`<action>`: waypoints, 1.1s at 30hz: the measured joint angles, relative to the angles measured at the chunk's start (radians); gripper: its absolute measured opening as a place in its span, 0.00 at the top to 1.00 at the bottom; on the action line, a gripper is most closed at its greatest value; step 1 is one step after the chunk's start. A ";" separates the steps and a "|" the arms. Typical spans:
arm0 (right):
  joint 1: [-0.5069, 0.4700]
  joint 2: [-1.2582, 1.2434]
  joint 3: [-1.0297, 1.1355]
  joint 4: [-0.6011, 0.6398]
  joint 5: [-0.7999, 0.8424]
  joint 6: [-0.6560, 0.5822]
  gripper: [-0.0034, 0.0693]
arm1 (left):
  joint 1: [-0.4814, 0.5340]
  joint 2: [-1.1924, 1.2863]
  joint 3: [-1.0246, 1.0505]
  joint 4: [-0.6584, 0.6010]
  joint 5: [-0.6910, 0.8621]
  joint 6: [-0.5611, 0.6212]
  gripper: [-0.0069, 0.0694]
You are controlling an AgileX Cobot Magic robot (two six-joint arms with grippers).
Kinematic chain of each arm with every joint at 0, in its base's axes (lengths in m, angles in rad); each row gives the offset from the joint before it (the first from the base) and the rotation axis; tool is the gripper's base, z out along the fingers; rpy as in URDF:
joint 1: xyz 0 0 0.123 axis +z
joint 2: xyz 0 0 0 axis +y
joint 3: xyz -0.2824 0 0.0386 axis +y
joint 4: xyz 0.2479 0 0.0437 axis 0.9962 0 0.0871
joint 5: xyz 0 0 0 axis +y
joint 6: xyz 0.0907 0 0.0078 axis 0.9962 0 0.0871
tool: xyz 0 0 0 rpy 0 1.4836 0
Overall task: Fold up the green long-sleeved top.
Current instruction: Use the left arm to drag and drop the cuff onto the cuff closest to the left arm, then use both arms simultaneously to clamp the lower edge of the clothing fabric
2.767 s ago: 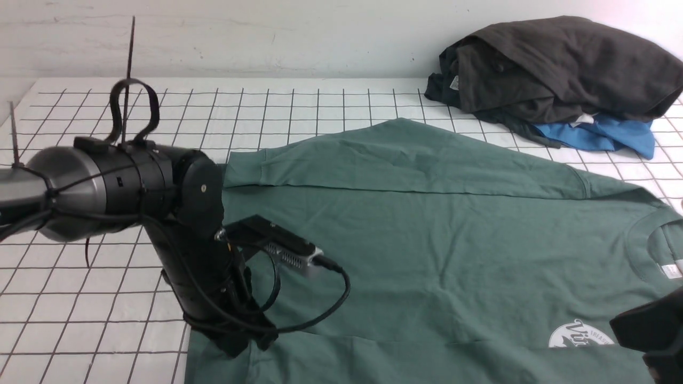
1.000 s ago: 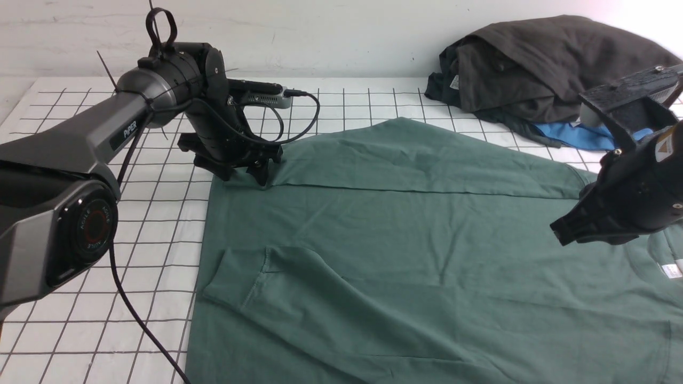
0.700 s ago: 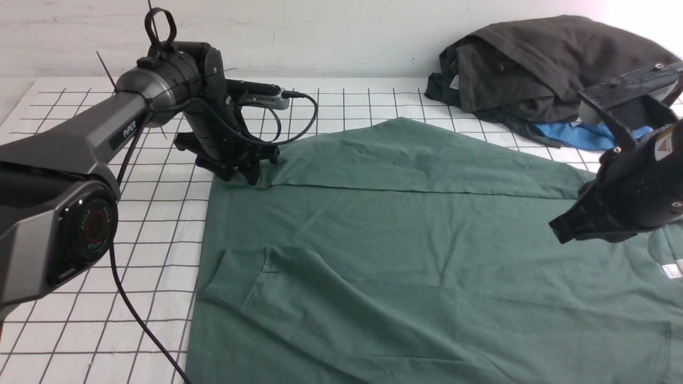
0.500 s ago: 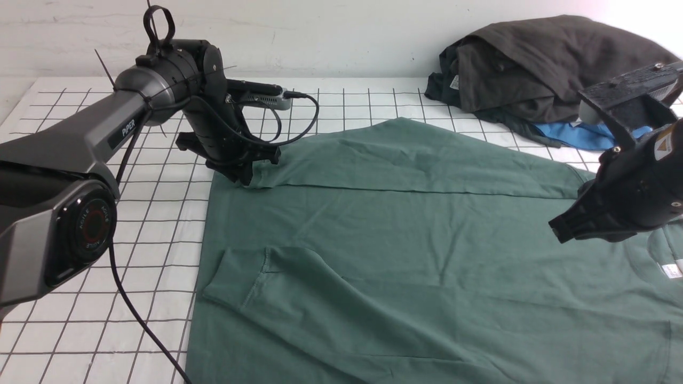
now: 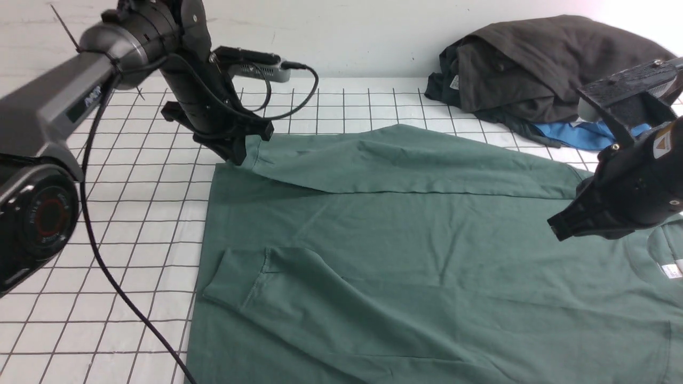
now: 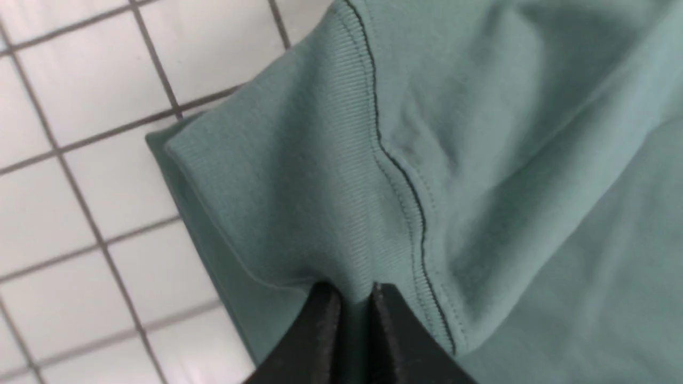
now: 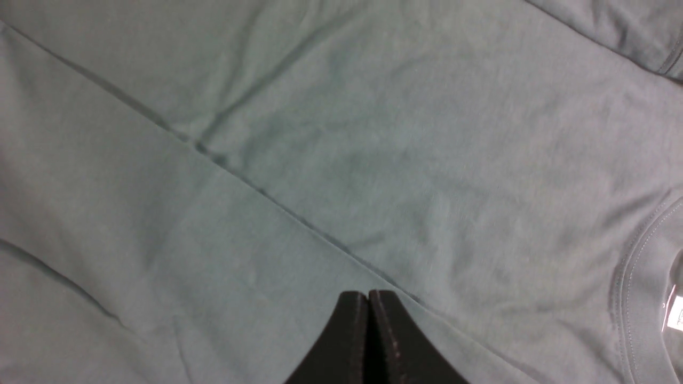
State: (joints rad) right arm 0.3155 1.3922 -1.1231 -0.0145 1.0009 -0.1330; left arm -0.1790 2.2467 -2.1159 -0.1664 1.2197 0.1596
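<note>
Two grippers are working over one green long-sleeved top (image 5: 373, 240), which is lying spread across the white gridded table (image 5: 133, 240), its sleeves folded inward over the body. The left gripper (image 5: 238, 161) is pinching a raised piece of the cuffed sleeve at the far left part of the top, its fingers closed on the cloth. The right gripper (image 5: 557, 237) is hovering above the body with its fingers pressed together, holding nothing. Two other garments are sitting beyond the top on the right: one dark grey garment (image 5: 555, 64) heaped up, and one bright blue garment (image 5: 581, 136) partly under it. The top's left edge is leaving a broad strip of bare table beside it, and more bare table is showing beyond its far edge, while its near side is running out of the front view. One white label (image 5: 672, 271) is showing inside the neck.
</note>
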 joint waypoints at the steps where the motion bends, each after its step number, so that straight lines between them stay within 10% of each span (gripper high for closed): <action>1: 0.000 0.000 0.000 0.000 0.005 0.000 0.97 | 0.000 -0.041 0.032 -0.016 0.001 0.001 0.86; 18: 0.000 -0.038 0.000 0.074 0.073 -0.038 0.97 | -0.004 -0.479 0.968 -0.148 -0.210 0.107 0.85; 33: 0.188 -0.175 0.000 0.119 0.238 -0.075 0.97 | -0.132 -0.618 1.034 -0.125 -0.210 0.179 0.26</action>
State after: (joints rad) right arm 0.5031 1.2171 -1.1231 0.1049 1.2385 -0.2077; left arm -0.3106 1.6285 -1.0815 -0.2913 1.0096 0.3385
